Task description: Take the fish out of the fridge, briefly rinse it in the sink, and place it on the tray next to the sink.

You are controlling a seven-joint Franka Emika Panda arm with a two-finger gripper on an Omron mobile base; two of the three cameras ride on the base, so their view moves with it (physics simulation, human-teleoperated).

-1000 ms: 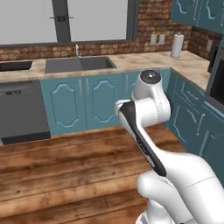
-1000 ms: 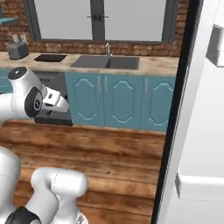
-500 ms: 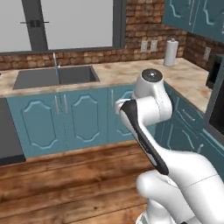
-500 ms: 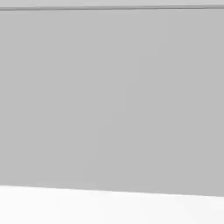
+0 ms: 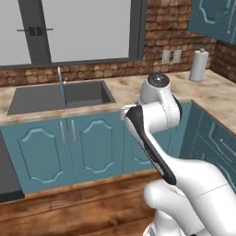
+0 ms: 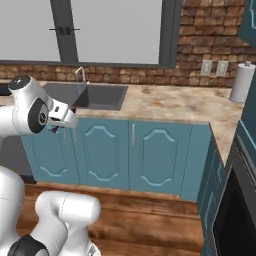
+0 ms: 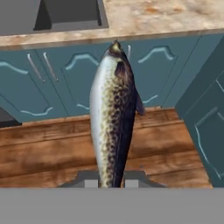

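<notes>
In the hand view my gripper (image 7: 109, 179) is shut on the fish (image 7: 111, 118), a silvery, dark-speckled fish. It stands up from between the fingertips, its pointed end toward the counter. The gripper (image 6: 66, 121) hangs in front of the teal cabinets, below and short of the counter edge. The sink (image 5: 83, 94) (image 6: 102, 96) is a dark grey basin set in the counter, with a thin faucet (image 5: 60, 79) (image 6: 80, 76) behind it; its corner (image 7: 65, 15) also shows in the hand view. The tray's edge shows left of the sink; the fridge is out of view.
Teal cabinet doors (image 5: 87, 147) (image 6: 145, 157) run under the marbled counter (image 6: 175, 102). A paper towel roll (image 5: 199, 64) (image 6: 241, 82) stands at the counter's right end. A dark appliance front (image 5: 7, 177) is at the left, an oven (image 6: 235, 205) at the right. The wood floor (image 7: 52, 148) lies below.
The whole scene has shifted as the base moved: the sink counter is nearer and more centred. A grey surface that blocked the right base view is gone. The fish stays in the gripper.
</notes>
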